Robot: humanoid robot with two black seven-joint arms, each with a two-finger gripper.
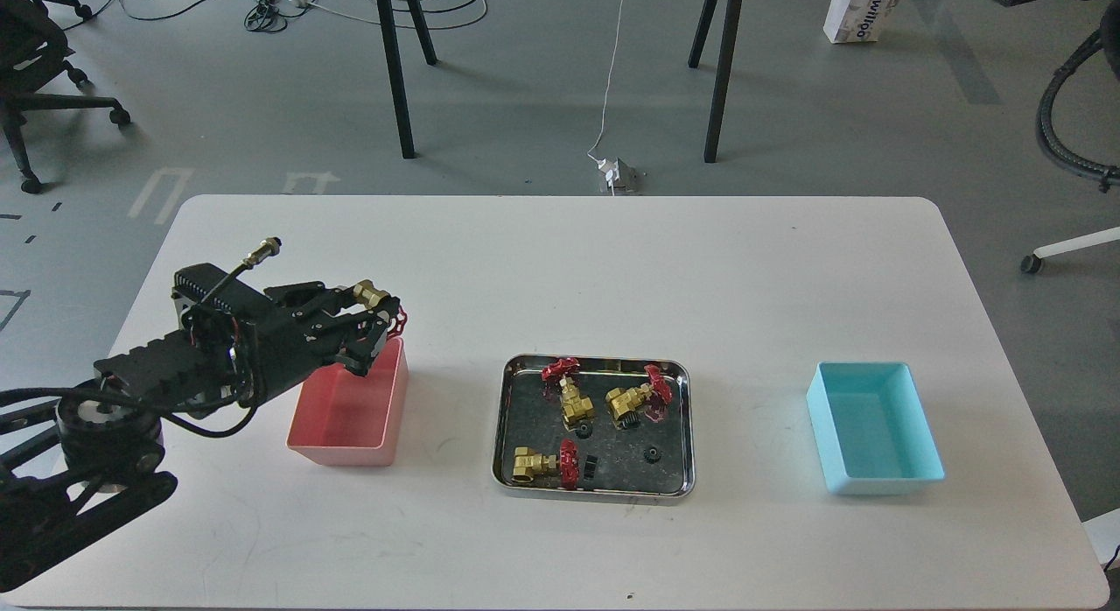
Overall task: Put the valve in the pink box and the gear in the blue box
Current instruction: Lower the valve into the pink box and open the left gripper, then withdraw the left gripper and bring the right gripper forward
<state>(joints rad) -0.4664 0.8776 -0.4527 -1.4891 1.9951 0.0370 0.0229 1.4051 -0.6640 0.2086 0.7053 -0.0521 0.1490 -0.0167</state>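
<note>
- A small brass-gold valve with a red spoked handwheel (pixel 382 301) is held by the black two-finger left gripper (pixel 378 318), whose jaws are closed on it above the far end of the salmon-pink plastic bin (pixel 350 431).
- The held valve's long axis is seen lying roughly left to right, brass body toward the arm and red handwheel pointing right.
- The pink bin, with smooth sloping walls, is seen holding nothing where its floor shows; part is hidden by the arm.
- Three more brass valves (pixel 573 399) and tiny black toothed gears (pixel 651 454) are held in the shiny rectangular steel tray (pixel 595 492) at the table's middle.
- The light cyan-blue plastic bin (pixel 875 484) is set well apart on the right, its interior bare.
- The white, round-cornered table (pixel 560 261) is matte.
- The right gripper is not seen.
</note>
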